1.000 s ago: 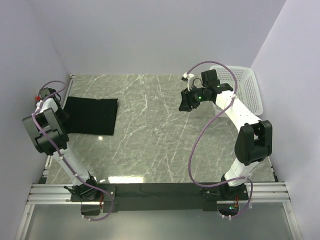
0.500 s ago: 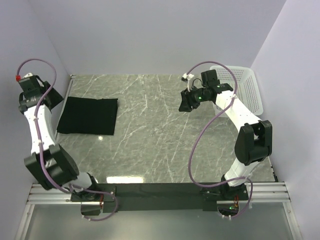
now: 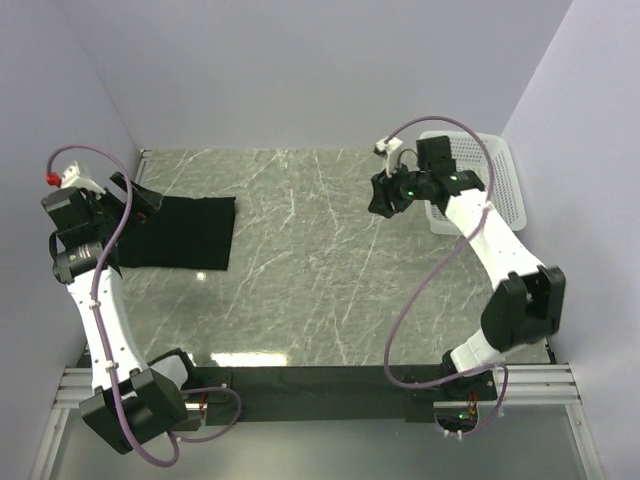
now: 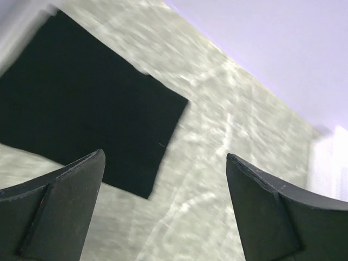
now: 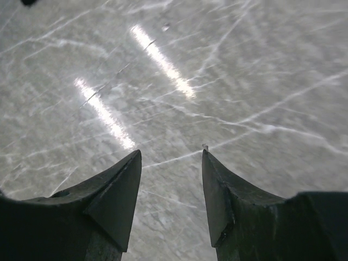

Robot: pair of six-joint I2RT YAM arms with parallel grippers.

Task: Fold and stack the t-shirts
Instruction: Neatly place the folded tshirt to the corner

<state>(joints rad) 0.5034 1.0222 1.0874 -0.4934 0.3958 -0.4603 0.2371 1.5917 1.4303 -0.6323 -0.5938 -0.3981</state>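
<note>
Top view: black t-shirt (image 3: 175, 232) lies folded flat, a neat rectangle, at the far left of the marble table (image 3: 300, 280), close to the left wall. Left fingers (image 3: 122, 183) hang over the shirt's far left corner, spread wide, holding nothing. Right fingers (image 3: 380, 200) hover above the table on the far right side, well apart from the shirt, just beside the white basket (image 3: 495, 175) that leans at the right wall. Can't judge their gap from here.

Left wrist view: both fingers (image 4: 54, 212) frame the shot, far apart, nothing between them. Folded shirt below and to the left, flat on the table, edges straight. Blurry white patch at the right edge, probably the basket.

Right wrist view: the two fingers (image 5: 117, 190) stand partly apart with a clear gap, nothing gripped. Only bare marble table with light streaks beneath them; no shirt in this view.
</note>
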